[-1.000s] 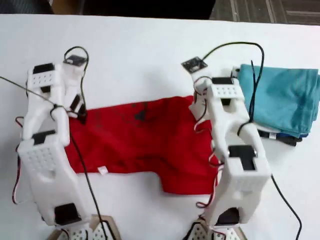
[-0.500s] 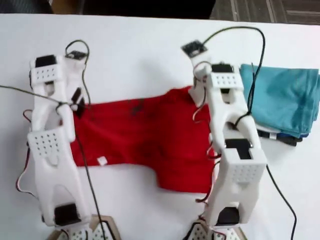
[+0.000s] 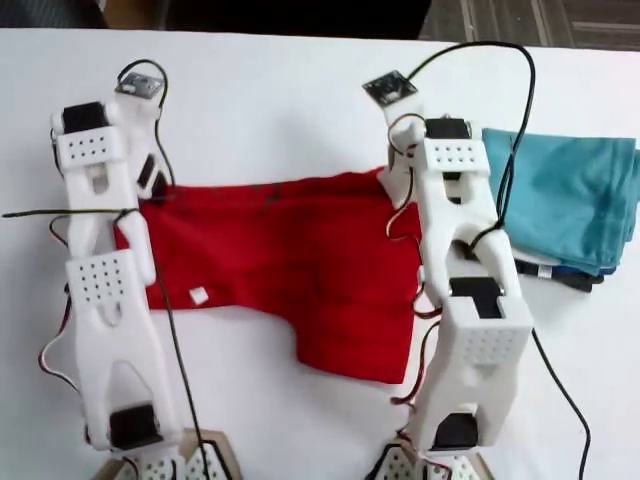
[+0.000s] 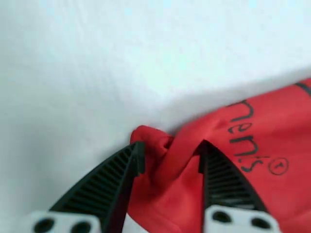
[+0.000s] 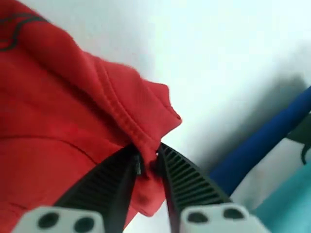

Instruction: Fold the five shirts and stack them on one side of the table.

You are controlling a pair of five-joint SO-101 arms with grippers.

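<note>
- Found red shirt point(image 3: 280, 265) spread across the middle of the white worktop point(image 3: 300, 100), between the two arms.
- Saw left arm point(image 3: 105, 290) stretched over one end of the shirt. Jaws open around a bunched far corner, black print just beside them.
- Saw right arm point(image 3: 465, 260) over the other end. Jaws squeezed tight on the stitched hem at the other far corner.
- Judged both far corners slightly off the worktop, going by the shadow under the cloth in the wrist views.
- Read the two-corner reach as set-up for a fold: far edge to be held at both ends so it could travel as one straight line without twisting.
- Noted the near part lying flat, white tag point(image 3: 198, 296) face up close to the left arm. Also noted a longer flap reaching toward the right arm's base; could not tell sleeve from body.
- Spotted folded teal shirt point(image 3: 575, 195) on top of a pile on the right side, blue cloth point(image 5: 265, 143) under it. Pile sat just beside the right arm, apart from the red shirt.
- Took that pile as the stacking side, kept off centre to leave folding room.
- Reckoned task partway done; could not count the shirts in the pile.
- Flagged the coming left pinch as a loose bunch, likelier to slip than the hem grip.
</note>
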